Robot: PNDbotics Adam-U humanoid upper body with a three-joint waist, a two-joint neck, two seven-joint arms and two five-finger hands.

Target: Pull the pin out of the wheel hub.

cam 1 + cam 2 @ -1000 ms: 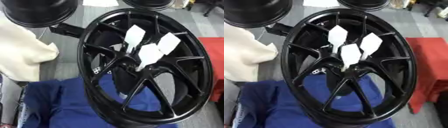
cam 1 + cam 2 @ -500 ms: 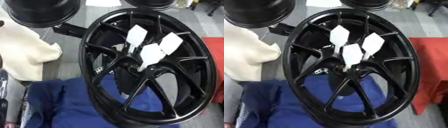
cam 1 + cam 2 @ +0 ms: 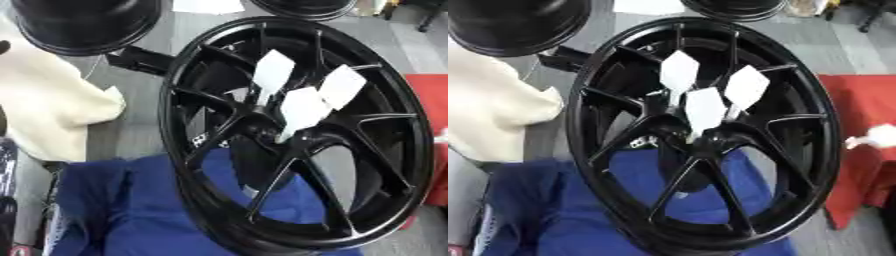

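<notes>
Nearest, at the near edge of the grey surface: a rumpled blue cloth (image 3: 122, 215) bunched under and in front of the wheel hub (image 3: 219, 150), with the near rim of that black spoked wheel resting on it and the far rim tipped up and away. At the centre where the spokes meet, three white diamond-shaped tabs on thin stems. Lowest and nearest of them, the middle pin (image 3: 302, 107), stem seated beside the centre bore, tab just above; a left tab (image 3: 273, 72) and a right tab (image 3: 341, 86) just behind it, close together but apart. Long axis of each stem leaning from the centre up toward the far rim, so probably a draw along that same line, outward from the wheel's face, not sideways. Only a white fingertip of a robot hand in view, at the right edge: spread, pressed together or pinching cannot be told, nor which arm sits nearer. Judged from the layout only, centre roughly midway between left and right, spokes leaving open gaps on both sides. Left of the wheel, a cream cloth (image 3: 48, 110); right, a red mat (image 3: 868, 120) with that white fingertip in front of it. Farthest, another black wheel (image 3: 83, 22) at the far left corner, a third (image 3: 732, 7) beyond the far rim, a white sheet (image 3: 206, 5) between them.
</notes>
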